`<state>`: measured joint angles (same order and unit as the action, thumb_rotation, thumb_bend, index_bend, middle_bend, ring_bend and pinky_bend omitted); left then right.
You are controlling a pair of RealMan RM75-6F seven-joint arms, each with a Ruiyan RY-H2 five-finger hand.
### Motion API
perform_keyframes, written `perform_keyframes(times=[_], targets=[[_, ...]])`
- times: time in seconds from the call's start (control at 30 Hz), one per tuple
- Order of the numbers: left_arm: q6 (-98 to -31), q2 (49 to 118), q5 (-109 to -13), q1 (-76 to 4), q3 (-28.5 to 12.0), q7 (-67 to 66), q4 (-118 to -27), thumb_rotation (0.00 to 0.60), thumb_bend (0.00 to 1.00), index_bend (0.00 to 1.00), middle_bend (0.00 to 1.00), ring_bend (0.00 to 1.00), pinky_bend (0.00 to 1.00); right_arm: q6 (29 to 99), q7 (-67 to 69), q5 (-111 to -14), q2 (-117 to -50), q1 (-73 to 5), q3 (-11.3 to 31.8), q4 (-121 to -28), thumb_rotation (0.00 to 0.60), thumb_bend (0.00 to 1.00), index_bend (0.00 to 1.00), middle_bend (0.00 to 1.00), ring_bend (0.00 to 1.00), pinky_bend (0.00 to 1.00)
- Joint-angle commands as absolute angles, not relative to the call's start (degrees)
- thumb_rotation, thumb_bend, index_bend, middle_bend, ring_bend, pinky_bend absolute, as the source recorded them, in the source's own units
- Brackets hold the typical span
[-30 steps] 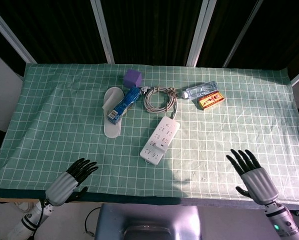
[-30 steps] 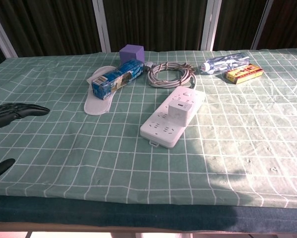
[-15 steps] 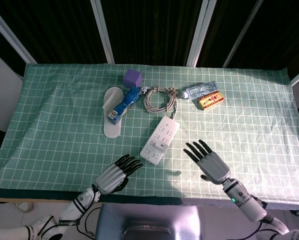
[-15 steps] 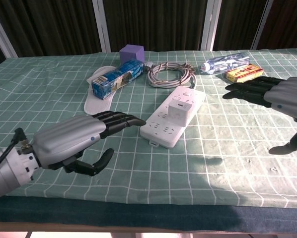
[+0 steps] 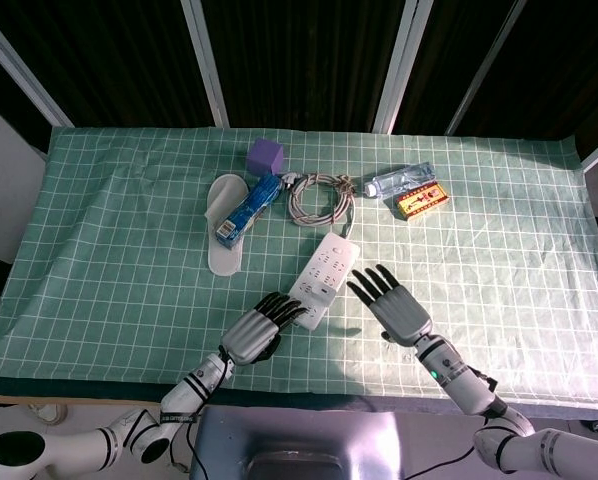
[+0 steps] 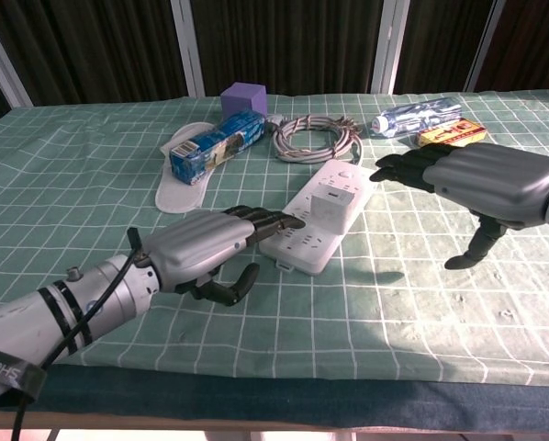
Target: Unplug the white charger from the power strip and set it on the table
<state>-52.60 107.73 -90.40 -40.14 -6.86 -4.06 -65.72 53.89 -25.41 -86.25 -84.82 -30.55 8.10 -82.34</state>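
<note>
A white power strip (image 5: 321, 278) (image 6: 319, 220) lies slantwise at the table's middle. The small white charger (image 6: 330, 203) stands plugged into it, plain in the chest view. My left hand (image 5: 259, 331) (image 6: 204, 250) reaches in from the near left, and its dark fingertips (image 6: 279, 221) lie over the strip's near end. My right hand (image 5: 393, 307) (image 6: 484, 182) hovers just right of the strip with its fingers stretched toward the charger and nothing in it. Neither hand holds anything.
Behind the strip lie its coiled cable (image 5: 319, 194), a purple cube (image 5: 266, 155), a blue box (image 5: 247, 209) on a white slipper (image 5: 222, 236), a plastic bottle (image 5: 402, 181) and a red-yellow packet (image 5: 423, 201). A green checked cloth (image 5: 109, 230) covers the table.
Both hands have moved in toward the power strip. The left hand's fingertips now reach the strip's near end, and the right hand has come up close beside the strip.
</note>
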Motion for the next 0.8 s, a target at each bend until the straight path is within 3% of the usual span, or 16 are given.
perform_keyframes(times=[0.03, 0.57, 0.8], targets=[[-52.6, 108.6, -89.9, -40.9, -6.7, -3.9, -64.6, 0.6, 0.72, 0.0, 0.05, 0.0, 0.06, 53.1, -26.5, -84.9, -85.6, -31.5, 8.3, -81.9, 0.6, 0.13, 0.0, 0.0, 0.0, 0.0], [-52.2, 110.5, -88.7, -42.0, -3.6, -5.9, -62.3, 0.6, 0.72, 0.0, 0.05, 0.0, 0.06, 52.3, -31.7, -80.7, -92.5, -36.5, 9.1, -76.8, 0.6, 0.17, 0.0, 0.0, 0.0, 0.0], [-52.4, 110.3, -88.4, -42.1, -2.7, -6.8, -62.4, 0.6, 0.72, 0.0, 0.06, 0.0, 0.06, 53.0, -34.4, -79.7, -95.2, -38.4, 9.1, -75.0, 0.6, 0.21, 0.1, 0.09, 0.0, 0.04]])
